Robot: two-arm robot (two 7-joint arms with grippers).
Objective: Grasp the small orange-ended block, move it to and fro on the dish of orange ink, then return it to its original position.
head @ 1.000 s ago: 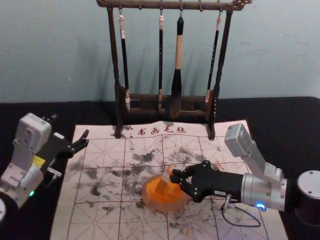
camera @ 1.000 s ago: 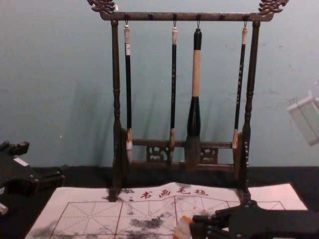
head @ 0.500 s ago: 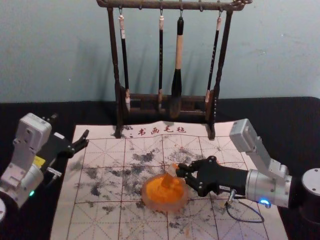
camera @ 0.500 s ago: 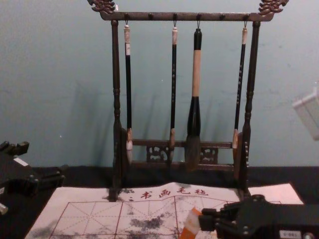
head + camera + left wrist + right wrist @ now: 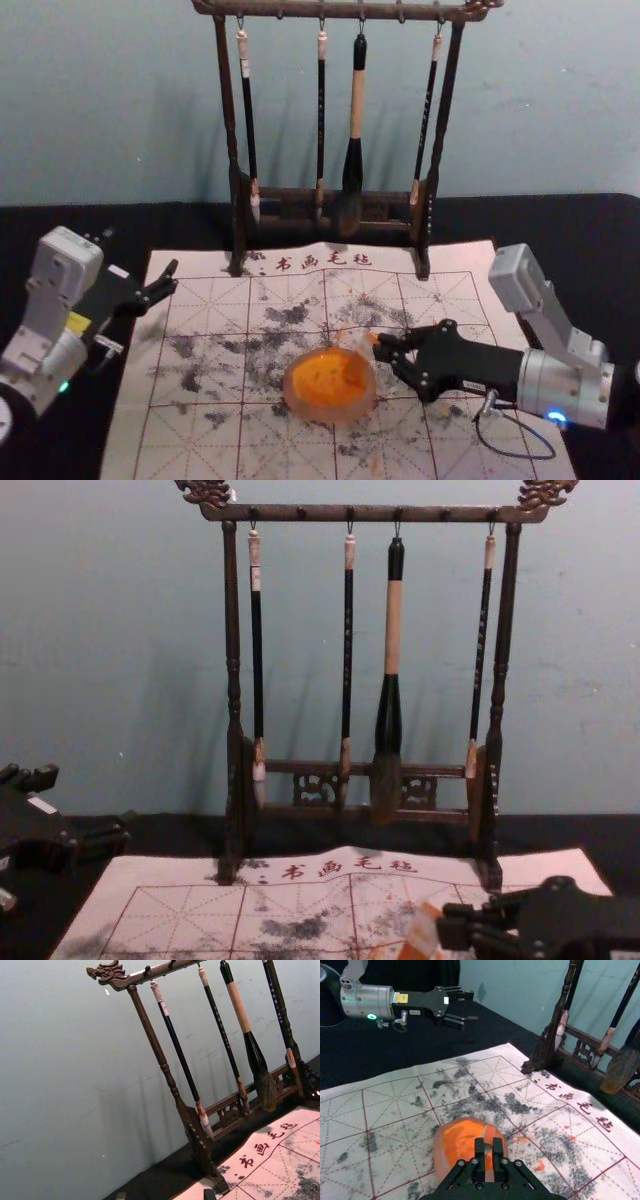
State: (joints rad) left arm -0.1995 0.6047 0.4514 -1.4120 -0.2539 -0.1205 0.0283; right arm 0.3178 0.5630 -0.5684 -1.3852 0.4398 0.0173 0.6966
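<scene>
Probably mid-inking, the right gripper (image 5: pixel 383 351), lower right, clamps the block (image 5: pixel 362 351) between its fingers (image 5: pixel 479 1159) at the dish (image 5: pixel 327 413); sweep leftward next. Left gripper (image 5: pixel 90 800) sits lower left.

Right claw (image 5: pixel 378 350): reaching inward, fingers pinched | left claw (image 5: pixel 141 254): parked at left, fingers apart

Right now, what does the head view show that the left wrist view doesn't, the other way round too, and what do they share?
Head view: the dish of orange ink, and the right gripper shut on the block at the dish's edge.

Left wrist view: the dragon-head carving at one end of the rack's top bar.

Both: the rack, its hanging brushes, the sheet with its red characters, and the left gripper, open, just its fingertips in the wrist view.
</scene>
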